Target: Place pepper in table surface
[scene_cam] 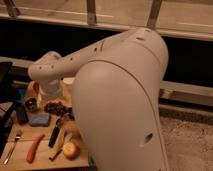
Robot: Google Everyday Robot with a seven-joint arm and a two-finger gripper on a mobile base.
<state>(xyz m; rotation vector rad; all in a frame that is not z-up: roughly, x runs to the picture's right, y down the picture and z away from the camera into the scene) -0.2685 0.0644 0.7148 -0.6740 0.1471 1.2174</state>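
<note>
The pepper (35, 148) lies flat on the tabletop (20, 162), just left of the round fruit (71, 149), and nothing holds it. The hand (52, 98) hangs well behind that fruit; I cannot tell whether it is open or closed. I judge the pepper either already placed or not yet lifted

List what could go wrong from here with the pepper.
1. The arm fills most of the view and the gripper is still well above the table, so its approach could go off line.
2. The pepper lies on the table between a fork and a dark utensil; a reach there may knock them.
3. The fruit nearby could roll if bumped.
</note>
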